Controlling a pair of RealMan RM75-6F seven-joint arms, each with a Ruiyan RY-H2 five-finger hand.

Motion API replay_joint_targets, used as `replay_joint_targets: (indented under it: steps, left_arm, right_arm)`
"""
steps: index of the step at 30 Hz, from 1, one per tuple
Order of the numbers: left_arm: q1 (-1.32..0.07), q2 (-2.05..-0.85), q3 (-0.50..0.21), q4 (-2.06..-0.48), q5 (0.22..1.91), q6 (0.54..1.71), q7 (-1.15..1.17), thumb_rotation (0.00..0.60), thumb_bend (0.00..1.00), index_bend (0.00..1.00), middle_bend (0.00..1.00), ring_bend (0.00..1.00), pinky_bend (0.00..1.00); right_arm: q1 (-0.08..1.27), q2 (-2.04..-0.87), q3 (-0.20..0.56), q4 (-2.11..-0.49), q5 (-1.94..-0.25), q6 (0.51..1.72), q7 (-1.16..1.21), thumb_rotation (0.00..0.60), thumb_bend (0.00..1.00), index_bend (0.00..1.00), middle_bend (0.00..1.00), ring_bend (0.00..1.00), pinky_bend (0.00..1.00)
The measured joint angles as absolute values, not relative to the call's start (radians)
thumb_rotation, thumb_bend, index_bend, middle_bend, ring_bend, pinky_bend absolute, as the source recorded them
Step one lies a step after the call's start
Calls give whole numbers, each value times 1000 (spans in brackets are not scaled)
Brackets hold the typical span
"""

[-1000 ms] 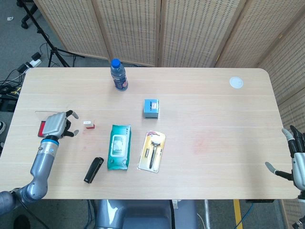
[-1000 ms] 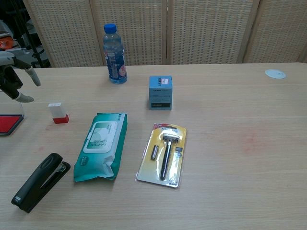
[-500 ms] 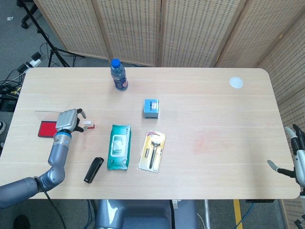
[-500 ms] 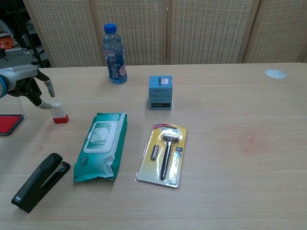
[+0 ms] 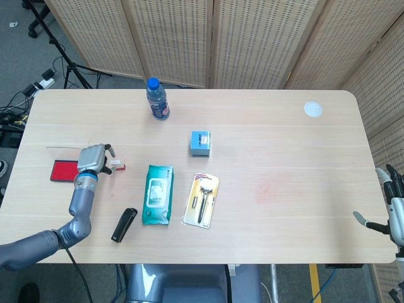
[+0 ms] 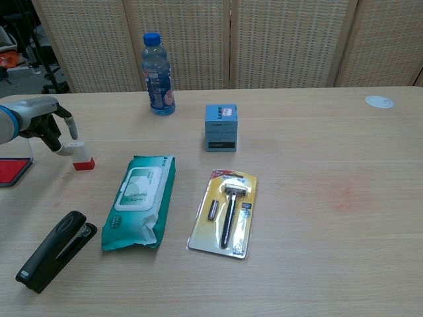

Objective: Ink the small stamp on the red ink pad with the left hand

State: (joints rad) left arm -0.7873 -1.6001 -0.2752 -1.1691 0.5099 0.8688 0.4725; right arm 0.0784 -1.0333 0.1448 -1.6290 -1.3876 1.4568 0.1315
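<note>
The small stamp [image 5: 117, 165] [image 6: 80, 156], white on top with a red base, stands upright on the table. The red ink pad [image 5: 63, 170] [image 6: 12, 170] lies to its left, with its clear lid behind it. My left hand [image 5: 93, 159] [image 6: 43, 121] hovers between the pad and the stamp. Its fingers [image 6: 68, 129] are apart and reach down to the stamp's top left side; I cannot tell whether they touch it. It holds nothing. My right hand [image 5: 394, 211] hangs at the table's right edge with its fingers spread and empty.
A water bottle [image 5: 158, 99] [image 6: 157, 66] stands at the back. A blue box [image 5: 201, 143] [image 6: 221, 127], a wipes pack [image 5: 157, 194] [image 6: 139, 200] and a razor pack [image 5: 201, 201] [image 6: 227, 212] fill the middle. A black stapler [image 5: 124, 225] [image 6: 55, 250] lies front left. A white disc [image 5: 312, 109] sits far right.
My left hand has moved right, from over the ink pad to beside the stamp, uncovering the pad. The stamp has not moved. The right hand has barely shifted.
</note>
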Motion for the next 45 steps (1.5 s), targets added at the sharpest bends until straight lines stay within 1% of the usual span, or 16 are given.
replay_joint_targets:
  steps: [5, 14, 18, 24, 30, 33, 45]
  left_arm:
    - [-788, -1607, -278, -1150, 515, 856, 454, 600, 241, 523, 1000, 1000, 1000]
    - [-789, -1630, -273, -1119, 523, 841, 439, 600, 248, 525, 1000, 1000, 1000]
    - [-789, -1644, -273, -1103, 523, 839, 434, 600, 297, 525, 1000, 1000, 1000]
    - [-794, -1649, -276, -1099, 525, 835, 434, 600, 314, 526, 1000, 1000, 1000]
    - [-797, -1645, -279, -1110, 519, 846, 445, 600, 324, 581, 1000, 1000, 1000]
    - [-796, -1645, -277, -1111, 515, 844, 448, 600, 350, 600, 1000, 1000, 1000]
    - [-796, -1625, -279, -1129, 523, 844, 448, 600, 396, 619, 1000, 1000, 1000]
  right_arm:
    - [79, -1033, 145, -1627, -1386, 1454, 134, 600, 0, 0, 0, 0, 0]
    - [80, -1032, 146, -1624, -1379, 1449, 139, 600, 0, 0, 0, 0, 0]
    - [81, -1031, 147, -1623, -1376, 1444, 142, 600, 0, 0, 0, 0, 0]
    - [82, -1029, 147, -1622, -1373, 1442, 146, 600, 0, 0, 0, 0, 0]
    - [82, -1028, 148, -1622, -1372, 1441, 149, 600, 0, 0, 0, 0, 0]
    - [82, -1028, 147, -1621, -1372, 1440, 149, 600, 0, 0, 0, 0, 0]
    - [82, -1028, 146, -1622, -1373, 1440, 148, 600, 0, 0, 0, 0, 0]
